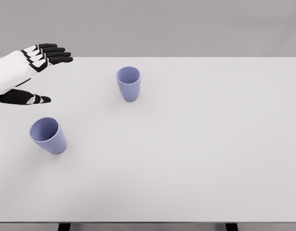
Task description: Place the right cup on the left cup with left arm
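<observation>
The left hand (pixel 30 72), fingers spread and empty, hovered at the table's (pixel 210 144) far-left edge. The right cup (pixel 129 83) stood upright, mouth up, well to its right; the left cup (pixel 48 135) stood nearer, below the hand.

A white table (pixel 210 159) is seen filling most of the view, its surface plain and matte. A flat grey backdrop (pixel 186 24) is seen beyond its far edge. Two dark legs (pixel 64 226) are partly seen below its near edge, one towards each corner.
</observation>
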You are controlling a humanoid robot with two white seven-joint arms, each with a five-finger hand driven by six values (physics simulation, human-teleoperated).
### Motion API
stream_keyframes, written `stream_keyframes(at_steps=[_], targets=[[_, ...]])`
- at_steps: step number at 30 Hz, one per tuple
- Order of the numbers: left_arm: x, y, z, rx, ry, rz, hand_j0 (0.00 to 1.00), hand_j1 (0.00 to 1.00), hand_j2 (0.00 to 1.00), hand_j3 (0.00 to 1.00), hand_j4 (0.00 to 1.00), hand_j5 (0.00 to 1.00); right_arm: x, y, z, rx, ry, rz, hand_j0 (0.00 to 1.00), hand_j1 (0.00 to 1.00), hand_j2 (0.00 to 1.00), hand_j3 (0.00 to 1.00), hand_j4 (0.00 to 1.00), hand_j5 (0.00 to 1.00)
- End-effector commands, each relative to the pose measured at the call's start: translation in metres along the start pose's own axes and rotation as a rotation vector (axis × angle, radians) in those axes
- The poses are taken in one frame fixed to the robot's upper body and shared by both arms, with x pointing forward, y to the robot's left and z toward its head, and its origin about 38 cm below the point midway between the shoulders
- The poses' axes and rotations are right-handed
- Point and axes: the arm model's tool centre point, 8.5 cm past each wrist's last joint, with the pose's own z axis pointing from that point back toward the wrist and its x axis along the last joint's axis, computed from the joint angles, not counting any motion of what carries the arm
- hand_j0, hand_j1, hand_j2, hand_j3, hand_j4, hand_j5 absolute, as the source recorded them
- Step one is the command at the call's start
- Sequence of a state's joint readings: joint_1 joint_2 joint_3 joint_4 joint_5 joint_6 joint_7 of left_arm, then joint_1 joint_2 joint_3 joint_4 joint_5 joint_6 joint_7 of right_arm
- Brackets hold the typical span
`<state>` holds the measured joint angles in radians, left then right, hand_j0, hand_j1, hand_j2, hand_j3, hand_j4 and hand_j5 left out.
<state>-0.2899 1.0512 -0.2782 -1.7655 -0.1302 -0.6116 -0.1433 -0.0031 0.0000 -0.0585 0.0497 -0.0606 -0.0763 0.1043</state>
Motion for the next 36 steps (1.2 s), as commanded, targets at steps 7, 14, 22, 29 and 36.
stream_keyframes(at_steps=[7, 14, 22, 29, 36], targets=[[-0.003, -0.009, -0.003, -0.015, 0.010, -0.030, 1.00, 1.00, 1.00, 1.00, 1.00, 1.00, -0.001, 0.000, 0.000, 0.001, 0.006, 0.010, 1.00, 1.00, 1.00, 1.00, 1.00, 1.00], [-0.046, -0.029, -0.016, -0.018, 0.134, -0.129, 1.00, 1.00, 1.00, 1.00, 1.00, 1.00, -0.002, 0.000, 0.000, 0.001, 0.008, 0.009, 1.00, 1.00, 1.00, 1.00, 1.00, 1.00], [-0.034, -0.019, -0.085, -0.327, -0.021, -0.067, 1.00, 1.00, 1.00, 1.00, 1.00, 1.00, -0.001, 0.000, 0.000, 0.001, 0.006, 0.010, 1.00, 1.00, 1.00, 1.00, 1.00, 1.00], [-0.033, 0.030, -0.163, -0.264, 0.059, 0.137, 1.00, 1.00, 1.00, 1.00, 1.00, 1.00, -0.001, 0.000, 0.000, 0.001, 0.006, 0.010, 1.00, 1.00, 1.00, 1.00, 1.00, 1.00], [-0.068, -0.014, -0.201, -0.400, 0.176, 0.187, 1.00, 1.00, 1.00, 1.00, 1.00, 1.00, -0.003, 0.000, 0.000, 0.000, 0.009, 0.009, 1.00, 1.00, 1.00, 1.00, 1.00, 1.00]])
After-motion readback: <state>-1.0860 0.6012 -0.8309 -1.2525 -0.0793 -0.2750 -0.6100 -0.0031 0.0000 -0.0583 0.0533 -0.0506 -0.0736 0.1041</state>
